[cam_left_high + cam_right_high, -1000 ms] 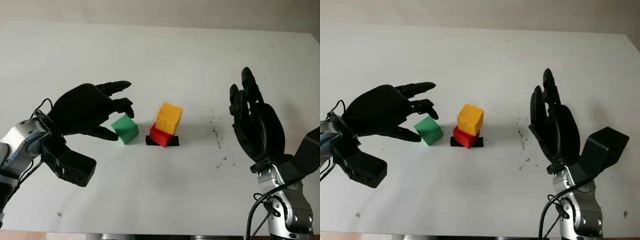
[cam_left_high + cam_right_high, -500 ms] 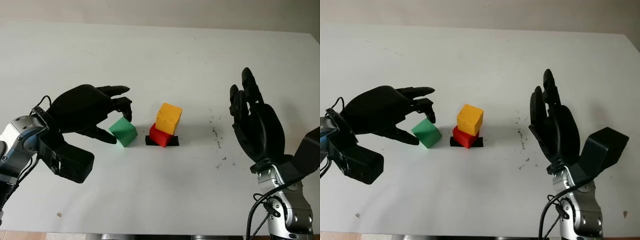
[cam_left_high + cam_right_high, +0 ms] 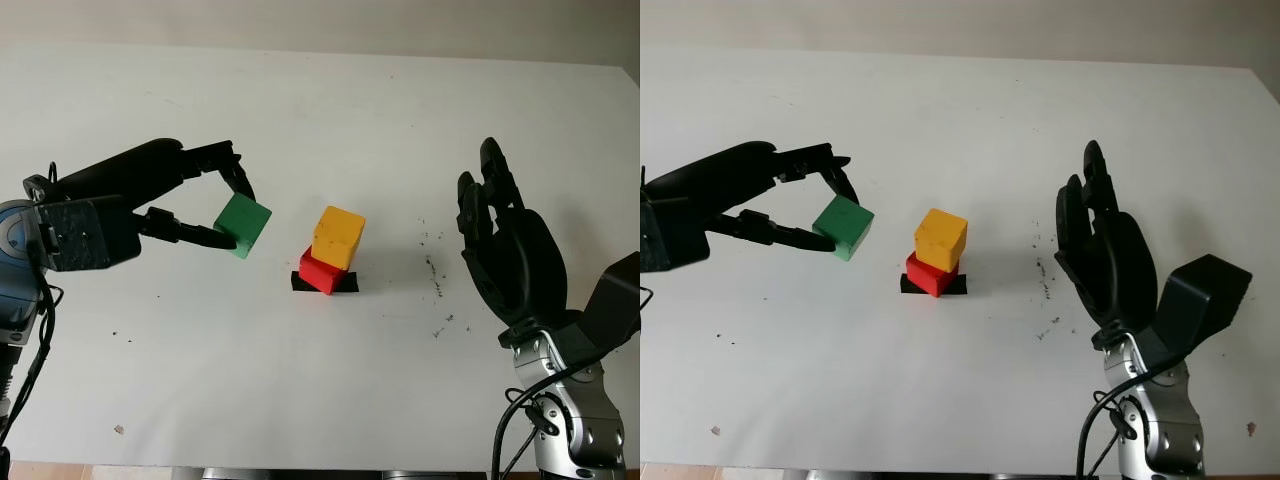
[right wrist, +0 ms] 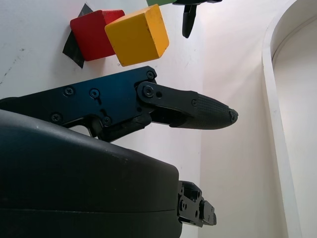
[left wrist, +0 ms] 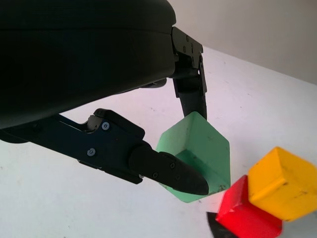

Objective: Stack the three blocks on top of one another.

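Observation:
My left hand (image 3: pixel 226 208) is shut on the green block (image 3: pixel 242 225) and holds it in the air, left of the stack and about level with its top; the wrist view shows the green block (image 5: pixel 198 153) pinched between the fingertips. A yellow block (image 3: pixel 337 237) sits tilted on a red block (image 3: pixel 321 271), which rests on a black square mark (image 3: pixel 346 284) at the table's middle. My right hand (image 3: pixel 505 235) is open and stands upright to the right of the stack, well apart from it.
The white table (image 3: pixel 320 110) stretches wide around the stack. Dark specks (image 3: pixel 436 270) dot the surface between the stack and my right hand. A small crumb (image 3: pixel 119 430) lies near the front left edge.
My left hand has closed on the green block and lifted it off the table, up and slightly left. The stack and the right hand have not moved.

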